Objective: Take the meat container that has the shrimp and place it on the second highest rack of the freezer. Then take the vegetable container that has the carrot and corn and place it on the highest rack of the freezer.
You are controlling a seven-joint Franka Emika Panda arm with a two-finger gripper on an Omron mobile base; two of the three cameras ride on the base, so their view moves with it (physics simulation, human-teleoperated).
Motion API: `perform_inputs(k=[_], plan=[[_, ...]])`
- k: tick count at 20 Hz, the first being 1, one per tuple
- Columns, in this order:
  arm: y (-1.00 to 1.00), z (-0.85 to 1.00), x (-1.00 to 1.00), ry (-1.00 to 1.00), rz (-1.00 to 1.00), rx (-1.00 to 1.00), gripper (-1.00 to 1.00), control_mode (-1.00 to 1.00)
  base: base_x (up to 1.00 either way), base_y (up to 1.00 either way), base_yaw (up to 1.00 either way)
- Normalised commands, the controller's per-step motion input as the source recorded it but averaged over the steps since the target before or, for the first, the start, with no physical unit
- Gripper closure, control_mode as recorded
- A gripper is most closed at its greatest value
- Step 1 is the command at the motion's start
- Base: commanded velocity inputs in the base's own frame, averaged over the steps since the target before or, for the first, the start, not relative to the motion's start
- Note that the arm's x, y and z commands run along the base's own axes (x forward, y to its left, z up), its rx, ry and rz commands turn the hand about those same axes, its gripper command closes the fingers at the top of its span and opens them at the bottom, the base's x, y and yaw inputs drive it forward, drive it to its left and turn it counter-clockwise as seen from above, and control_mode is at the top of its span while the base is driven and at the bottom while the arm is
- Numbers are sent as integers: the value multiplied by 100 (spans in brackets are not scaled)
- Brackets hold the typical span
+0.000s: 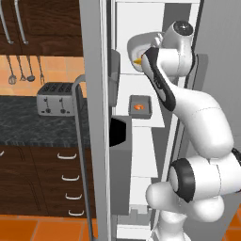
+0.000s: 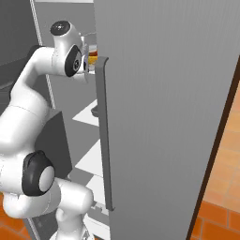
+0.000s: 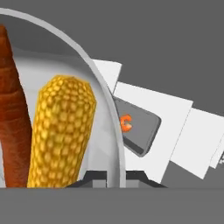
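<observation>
Jaws (image 3: 108, 176) pinch vegetable container (image 3: 98, 78) rim above meat container (image 3: 140, 127).

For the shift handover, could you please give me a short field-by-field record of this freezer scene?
freezer: door open, white shelves showing
meat container: resting on a shelf, shrimp inside
vegetable container: rounded pale dish, up by the hand, above the meat container
contents: carrot and corn side by side
gripper: shut on the vegetable container's rim
counter: toaster
</observation>
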Motion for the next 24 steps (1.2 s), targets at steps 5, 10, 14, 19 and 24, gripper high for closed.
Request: perform_inputs(k=[5,10,14,19,24], plan=[[-1,-3,81,1,0,0,100,-100,0,0,0],[-2,-11,63,0,0,2,100,-100,0,0,0],[0,-37,56,0,-3,3,100,-100,0,0,0],[0,-41,59,0,-1,1,100,-100,0,0,0],[0,-4,51,0,0,0,100,-100,0,0,0]])
